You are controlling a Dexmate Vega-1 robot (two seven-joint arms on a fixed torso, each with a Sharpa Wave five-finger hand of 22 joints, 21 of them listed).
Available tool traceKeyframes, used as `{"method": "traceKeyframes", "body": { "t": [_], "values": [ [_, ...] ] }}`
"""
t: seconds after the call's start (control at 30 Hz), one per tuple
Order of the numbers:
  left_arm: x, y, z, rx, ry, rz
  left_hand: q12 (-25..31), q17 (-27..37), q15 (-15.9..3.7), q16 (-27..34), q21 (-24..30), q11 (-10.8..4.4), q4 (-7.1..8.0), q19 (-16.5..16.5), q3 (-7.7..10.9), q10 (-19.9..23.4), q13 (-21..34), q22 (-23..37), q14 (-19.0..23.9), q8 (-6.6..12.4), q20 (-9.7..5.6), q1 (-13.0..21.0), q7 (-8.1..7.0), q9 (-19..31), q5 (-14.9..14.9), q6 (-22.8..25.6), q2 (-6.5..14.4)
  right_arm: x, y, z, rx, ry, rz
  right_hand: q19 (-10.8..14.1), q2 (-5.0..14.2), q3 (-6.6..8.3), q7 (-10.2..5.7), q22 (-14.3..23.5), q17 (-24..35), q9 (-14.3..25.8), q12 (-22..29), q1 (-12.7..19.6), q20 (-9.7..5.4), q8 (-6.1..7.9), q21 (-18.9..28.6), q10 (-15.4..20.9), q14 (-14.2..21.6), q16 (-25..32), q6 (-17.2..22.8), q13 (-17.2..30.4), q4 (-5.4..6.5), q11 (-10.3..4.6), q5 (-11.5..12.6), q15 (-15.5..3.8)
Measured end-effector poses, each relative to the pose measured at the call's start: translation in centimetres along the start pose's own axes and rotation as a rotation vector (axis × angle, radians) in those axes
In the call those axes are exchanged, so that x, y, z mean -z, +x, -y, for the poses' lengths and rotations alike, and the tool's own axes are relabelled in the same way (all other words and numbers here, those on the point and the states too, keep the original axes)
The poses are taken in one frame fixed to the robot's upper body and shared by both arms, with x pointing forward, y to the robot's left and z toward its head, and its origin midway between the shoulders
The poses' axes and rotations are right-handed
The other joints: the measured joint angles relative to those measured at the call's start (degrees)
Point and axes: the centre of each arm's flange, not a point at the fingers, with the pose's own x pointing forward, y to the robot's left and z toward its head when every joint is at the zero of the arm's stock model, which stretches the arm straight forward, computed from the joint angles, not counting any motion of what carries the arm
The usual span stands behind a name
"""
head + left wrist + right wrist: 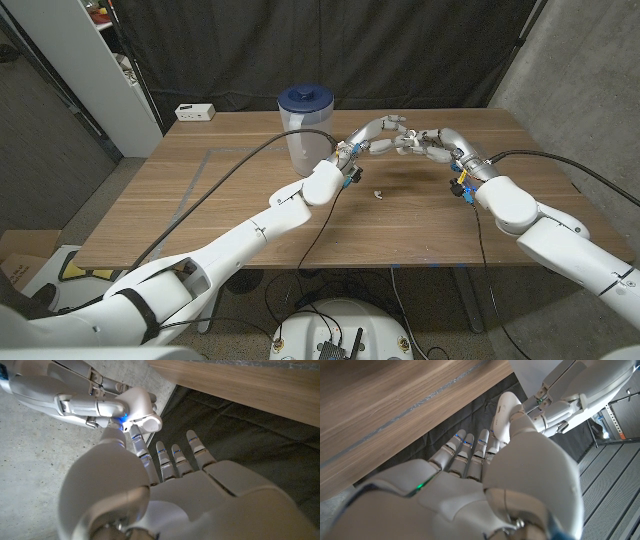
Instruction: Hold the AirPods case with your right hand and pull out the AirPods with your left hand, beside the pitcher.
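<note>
Right hand (432,143) comes in from the right side of the head view and meets the left hand (378,133) in the upper middle of the picture, up above the table (230,200). In the left wrist view the right hand has its fingers wrapped around a small, round, white thing, which I think is the AirPods case (141,408). It grips the case so that it cannot slip while the other hand works on it.

In that same view the left hand's thumb and one finger reach up to the case. The other fingers (176,460) stick out straight and apart, with nothing in them. I cannot tell if the thumb and finger have pinched an AirPod or are only touching the case.

Both hands are just to the right of the pitcher (305,125), the clear one with the blue lid. That fits the task, which says to do the job beside it.

Below the hands in the head view, a tiny white bit (378,192) lies on the wood. It is too small to tell what it is.

I think the pulling step is the one going on now.
</note>
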Motion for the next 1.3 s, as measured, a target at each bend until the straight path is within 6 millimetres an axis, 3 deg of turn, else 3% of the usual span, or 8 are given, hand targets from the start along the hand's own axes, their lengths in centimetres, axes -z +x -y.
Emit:
{"method": "traceKeyframes", "body": {
  "t": [0.57,0.9,1.17,1.3],
  "values": [
    [-0.34,-0.10,0.10,-0.022,0.018,-0.005,0.72,-0.15,0.31,0.36,0.00,-1.47,-1.38,0.83,1.87,2.28,0.36,0.27,2.35,2.48,-0.21,4.66,-0.49,1.00,-0.20,5.60,-0.04,-0.46,-0.18,-0.10,0.010,-0.032,0.022,0.00,0.14,0.26,0.08,0.01,0.01,-0.02,0.00,-0.17,0.00,-0.25,0.00,-0.09,0.00,0.00,-0.12,-0.01,0.26,0.11,-0.21,0.00],
    [-0.31,-0.12,0.16,-0.047,-0.009,0.002,1.27,0.02,0.11,0.89,0.54,-2.05,-1.31,1.13,3.69,4.09,0.53,0.27,4.20,3.14,-0.52,5.19,0.75,1.00,-0.20,7.25,-0.57,-0.36,-0.13,-0.07,0.009,-0.046,0.011,0.00,0.12,0.25,0.08,0.01,0.01,-0.02,0.00,-0.18,0.00,-0.36,0.00,-0.10,0.00,0.00,-0.12,-0.01,0.25,0.11,0.01,0.00],
    [-0.24,-0.18,0.08,-0.065,-0.042,0.007,1.49,0.30,0.20,0.89,0.90,-2.25,-1.30,1.44,3.70,4.48,0.79,0.53,4.91,3.14,-0.83,6.23,1.66,1.00,-0.32,8.15,-0.74,-0.15,-0.01,0.11,0.012,-0.054,0.001,0.00,0.10,0.23,0.07,0.01,0.01,-0.02,0.00,-0.18,0.00,-0.35,0.00,-0.10,0.00,0.00,-0.13,-0.01,0.23,0.11,0.00,0.00],
    [-0.33,-0.15,-0.06,-0.075,-0.066,0.015,1.49,0.33,0.20,1.34,0.90,-2.13,-1.16,1.44,3.85,4.78,0.79,0.53,4.91,3.14,-0.83,7.57,1.78,1.00,-0.49,8.27,0.18,0.07,0.08,0.28,0.015,-0.057,-0.004,0.00,-0.07,0.23,0.05,0.01,0.01,-0.02,-0.35,-0.36,0.00,-0.34,0.00,-0.09,0.00,0.00,-0.14,-0.01,0.23,0.10,-0.02,0.00]
  ]
}}
